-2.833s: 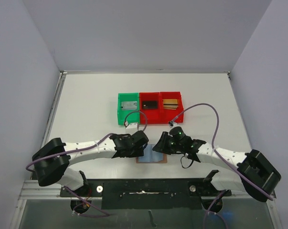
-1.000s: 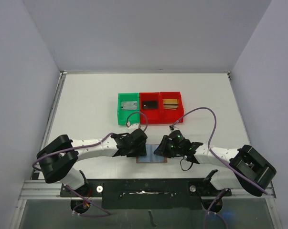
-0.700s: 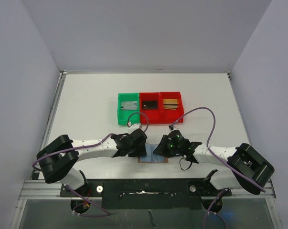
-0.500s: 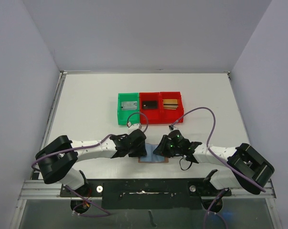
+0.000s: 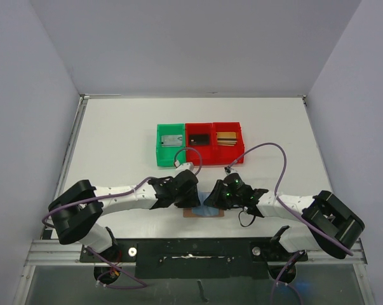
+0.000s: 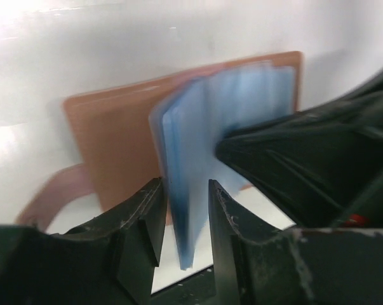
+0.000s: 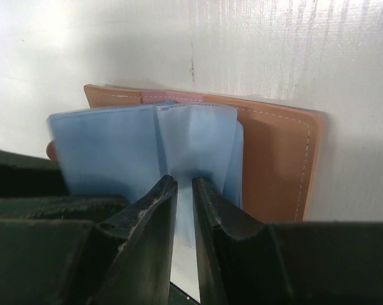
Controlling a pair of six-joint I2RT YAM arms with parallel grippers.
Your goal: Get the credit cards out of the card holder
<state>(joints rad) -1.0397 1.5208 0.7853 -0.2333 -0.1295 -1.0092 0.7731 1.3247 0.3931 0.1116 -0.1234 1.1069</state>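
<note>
The brown card holder point(image 5: 201, 214) lies open on the table between my two grippers, and its brown leather point(image 6: 115, 133) point(image 7: 277, 159) is spread flat. Its light-blue sleeves point(image 6: 242, 95) point(image 7: 108, 146) stand up from it. My left gripper point(image 5: 190, 198) point(image 6: 186, 184) is open, its jaws narrow on either side of a raised blue sleeve. My right gripper point(image 5: 211, 198) point(image 7: 184, 181) is shut on another blue sleeve at the fold. I cannot make out a credit card inside the sleeves. Cards lie in the bins behind.
A row of bins stands behind the holder: a green bin point(image 5: 171, 143) with a grey card, a red bin point(image 5: 199, 141) with a black card, and a red bin point(image 5: 227, 141) with several gold cards. The right gripper's black body point(image 6: 318, 159) crowds the left wrist view.
The left jaws have narrowed around the blue sleeve, and the left gripper has shifted slightly right over the holder. The right gripper has kept its hold and place.
</note>
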